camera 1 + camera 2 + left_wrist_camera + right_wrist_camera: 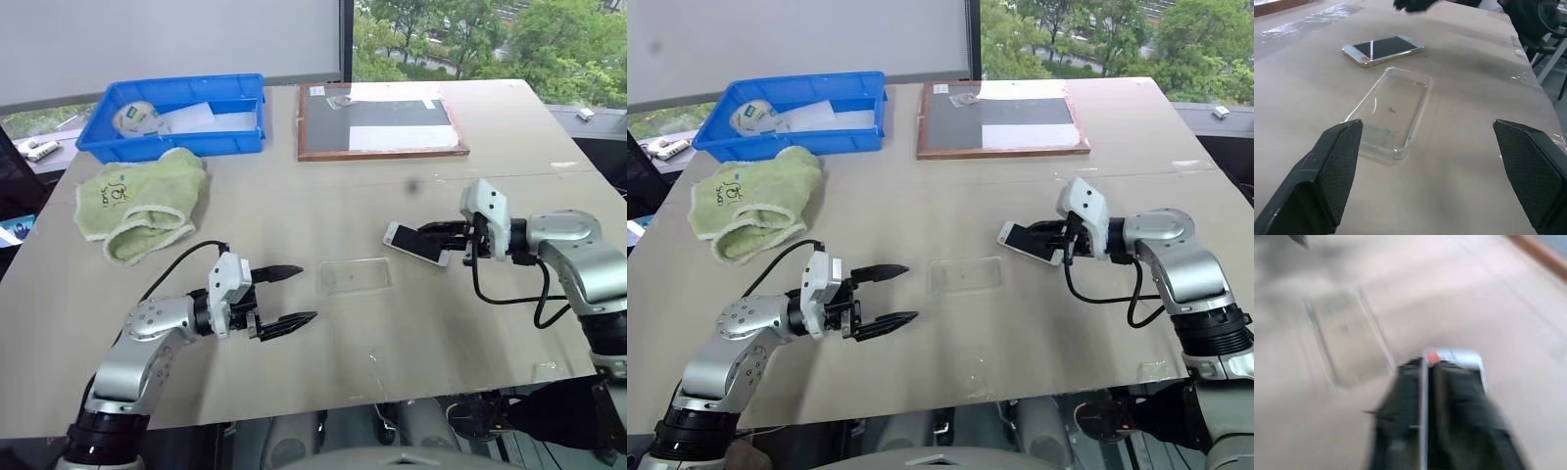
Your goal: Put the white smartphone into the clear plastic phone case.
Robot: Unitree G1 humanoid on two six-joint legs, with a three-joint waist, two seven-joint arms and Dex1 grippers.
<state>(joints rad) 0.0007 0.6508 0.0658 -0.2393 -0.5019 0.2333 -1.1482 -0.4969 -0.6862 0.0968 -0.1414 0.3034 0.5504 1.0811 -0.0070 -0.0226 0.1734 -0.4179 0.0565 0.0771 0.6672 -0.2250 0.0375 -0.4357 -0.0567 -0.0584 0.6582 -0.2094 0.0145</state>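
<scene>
Phone, head view: white smartphone (417, 243) lies flat on the surface below my right gripper (453, 238), not held.
Case, head view: clear plastic phone case (354, 276) lies flat and empty between my two arms, near the phone but apart from it.
Progress: grasp is not done yet, I judge; carrying the phone over and seating it in the case remain.
Arm pose, head view: my right forearm reaches inward, pointing toward the case; my left gripper (286, 297) hangs just above the surface beside the case, fingers spread wide, holding nothing.
Elsewhere: folded green towel (142, 202), blue bin (176, 116) and framed board (380, 121) sit well back.
Left wrist view: case (1391, 112) lies ahead between my open fingers (1327, 171), phone (1383, 49) beyond it.
Right wrist view: blurred; my fingers (1449, 421) are nearly shut above the phone, case (1347, 338) ahead.
</scene>
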